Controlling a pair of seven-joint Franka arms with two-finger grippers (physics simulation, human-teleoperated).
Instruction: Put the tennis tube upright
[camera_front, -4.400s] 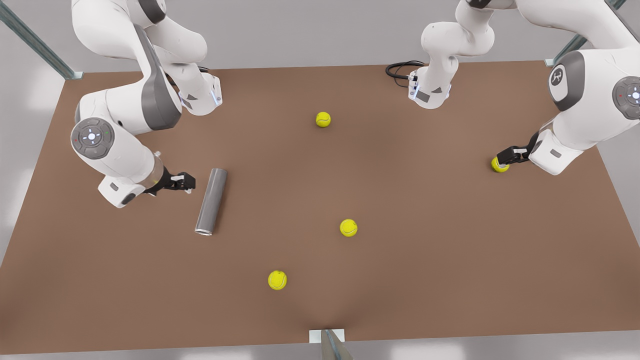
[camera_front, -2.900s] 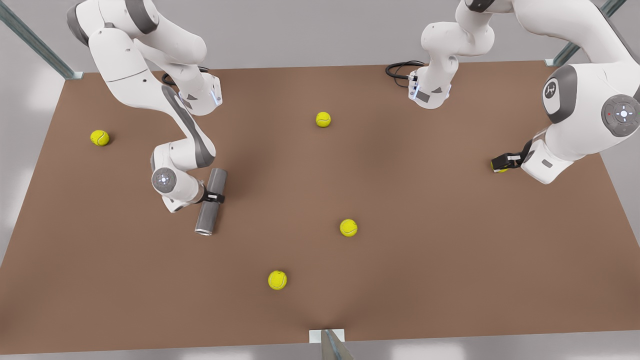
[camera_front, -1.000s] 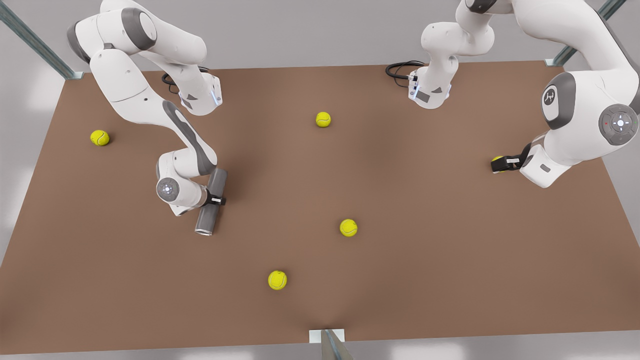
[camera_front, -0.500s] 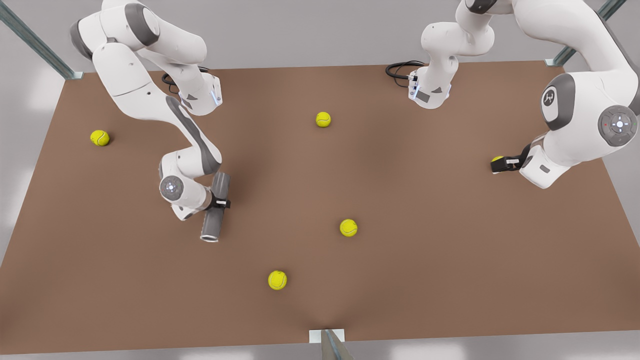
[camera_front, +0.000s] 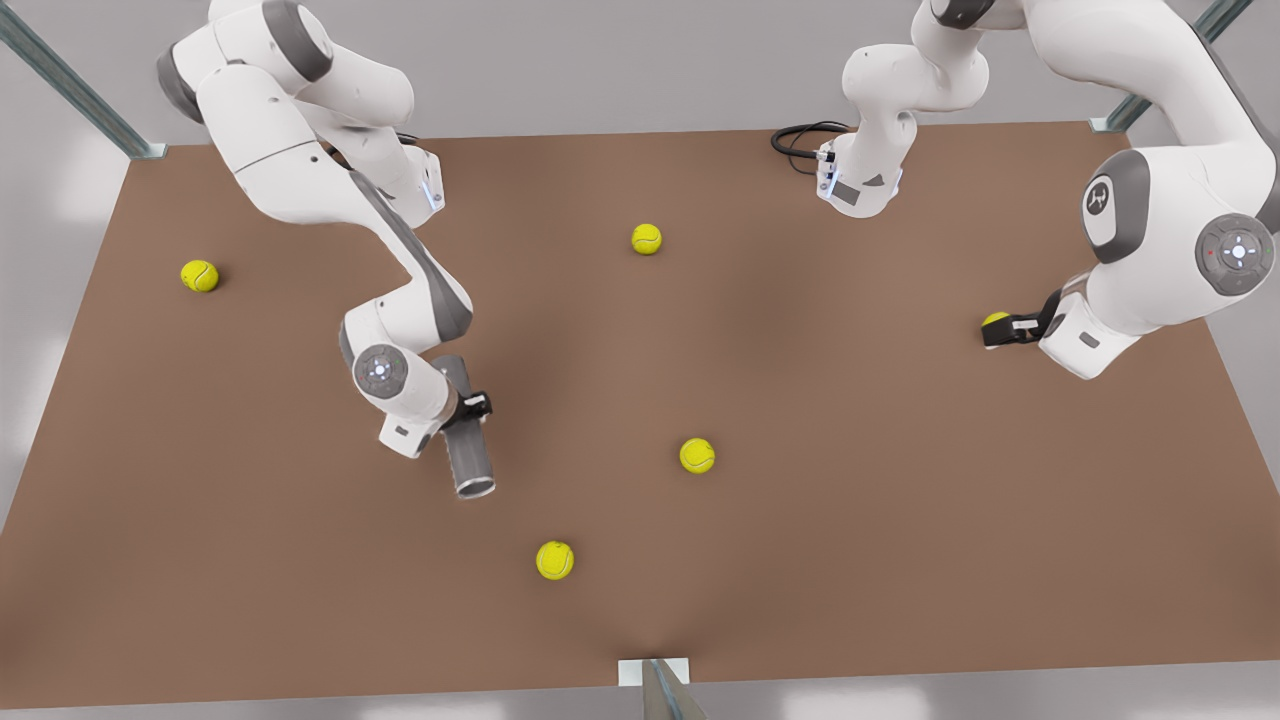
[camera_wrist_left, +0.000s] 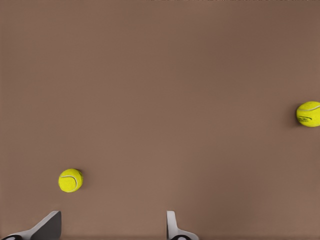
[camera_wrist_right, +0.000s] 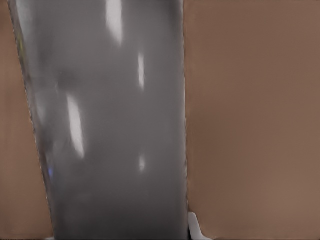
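I've got the right gripper (camera_front: 474, 410) clamped on tube (camera_front: 468, 445), now lifted and swung; left gripper (camera_front: 1003, 331) waits, fingers apart.

brown table (camera_front: 900, 560), five yellow tennis balls (camera_front: 697, 455) scattered, black cable (camera_front: 797, 137) at far edge

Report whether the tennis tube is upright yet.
Not upright. The tennis tube is tilted, its open rimmed end toward the camera, held mid-body by the right gripper.
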